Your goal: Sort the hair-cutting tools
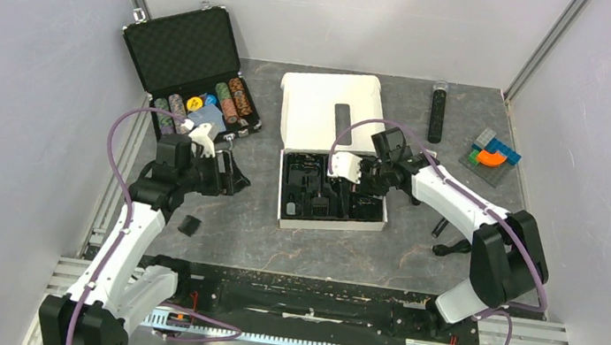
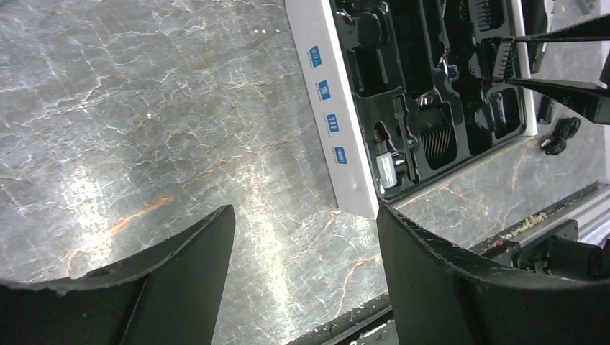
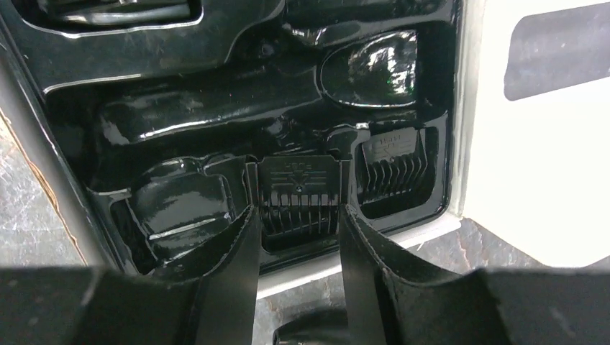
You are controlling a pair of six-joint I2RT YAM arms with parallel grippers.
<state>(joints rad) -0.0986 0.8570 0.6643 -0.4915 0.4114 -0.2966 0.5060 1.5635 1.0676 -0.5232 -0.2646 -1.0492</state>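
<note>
In the top view a white box (image 1: 284,189) holds a black moulded tray (image 3: 216,115). Over its right side my right gripper (image 1: 352,186) is shut on a black comb attachment (image 3: 298,188), fingers (image 3: 360,244) pressed to its two sides above a slot. A second comb (image 3: 392,171) sits in the neighbouring slot. Another comb (image 1: 190,226) lies loose on the table at front left. My left gripper (image 2: 305,212) hangs open and empty over bare table left of the box. A black piece with a silver end (image 2: 388,167) lies in the tray; whether it is the clipper is unclear.
An open black case of colourful chips (image 1: 198,78) stands at the back left. The box's white lid (image 1: 333,105) lies open behind the tray. A black stick with a clear tip (image 1: 437,111) and coloured blocks (image 1: 492,152) are at back right. A black cable (image 1: 453,245) lies right of the box.
</note>
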